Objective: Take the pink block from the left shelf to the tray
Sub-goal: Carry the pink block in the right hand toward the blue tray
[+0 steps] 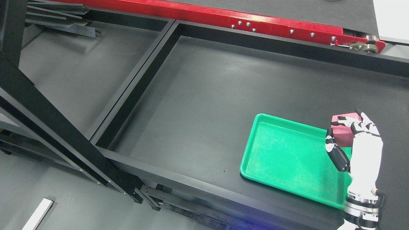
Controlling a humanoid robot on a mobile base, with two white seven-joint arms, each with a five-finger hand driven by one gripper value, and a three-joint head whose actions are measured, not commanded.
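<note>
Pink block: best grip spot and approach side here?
Pinch the pink block across two opposite flat faces. Come from the near right, as the right hand does now, fingers curled over its top and thumb toward the green tray. Boxy shape suits this.

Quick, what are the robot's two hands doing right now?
Right hand: closed on the small pink block, at the far right edge of the green plastic tray.
Left hand: not in view.
</note>
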